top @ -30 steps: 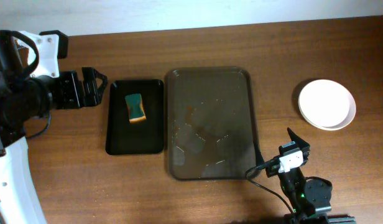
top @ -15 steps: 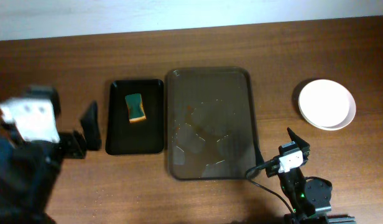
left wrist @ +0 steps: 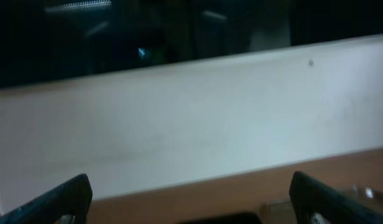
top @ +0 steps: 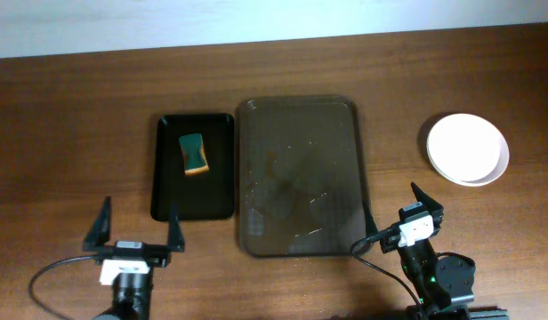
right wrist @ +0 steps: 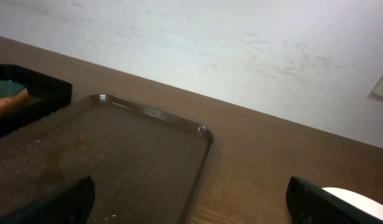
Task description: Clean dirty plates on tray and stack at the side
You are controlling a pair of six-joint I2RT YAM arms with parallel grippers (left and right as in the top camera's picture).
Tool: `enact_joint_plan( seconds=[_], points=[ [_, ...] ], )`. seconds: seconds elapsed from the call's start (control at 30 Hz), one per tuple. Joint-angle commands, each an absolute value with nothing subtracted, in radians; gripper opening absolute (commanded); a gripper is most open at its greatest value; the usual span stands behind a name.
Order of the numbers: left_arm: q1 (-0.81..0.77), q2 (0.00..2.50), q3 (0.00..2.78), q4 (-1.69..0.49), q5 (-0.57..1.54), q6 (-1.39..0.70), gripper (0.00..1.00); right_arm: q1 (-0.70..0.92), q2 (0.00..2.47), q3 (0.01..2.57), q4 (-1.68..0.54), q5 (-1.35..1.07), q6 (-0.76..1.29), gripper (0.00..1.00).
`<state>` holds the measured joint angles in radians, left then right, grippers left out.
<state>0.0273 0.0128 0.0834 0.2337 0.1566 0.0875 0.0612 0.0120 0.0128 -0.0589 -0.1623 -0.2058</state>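
Brown and streaked, your tray (top: 296,120) lies mid-table (top: 78,107). The plates (top: 467,148) sit in one pile well to its right. The left tool (top: 139,229) is moving in the air near the black tray (top: 216,191) that holds the sponge (top: 195,153), its fingers spread wide. The right tool (top: 392,209) is also spread, beside the tray's near right corner.

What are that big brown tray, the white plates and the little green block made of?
The brown tray looks like glossy plastic: it mirrors light patches. The plates are smooth, plain white, ceramic or melamine; the look leaves that open. The green block seems a sponge: green scouring top over yellowish foam.
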Motion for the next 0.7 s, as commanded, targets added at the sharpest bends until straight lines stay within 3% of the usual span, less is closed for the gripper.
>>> enact_joint_plan(
  seconds=[0.0, 0.27, 0.67],
  points=[
    [0.009, 0.005, 0.008, 0.216, 0.16, 0.1, 1.0, 0.059, 0.006, 0.006, -0.062, -0.172, -0.202, 0.98],
    [0.009, 0.011, 0.009, -0.068, 0.134, 0.103, 1.0, 0.059, 0.006, 0.006, -0.062, -0.172, -0.202, 0.98],
    [0.009, 0.015, 0.01, -0.069, 0.133, 0.103, 1.0, 0.059, 0.006, 0.006, -0.062, -0.172, -0.202, 0.98]
  ],
)
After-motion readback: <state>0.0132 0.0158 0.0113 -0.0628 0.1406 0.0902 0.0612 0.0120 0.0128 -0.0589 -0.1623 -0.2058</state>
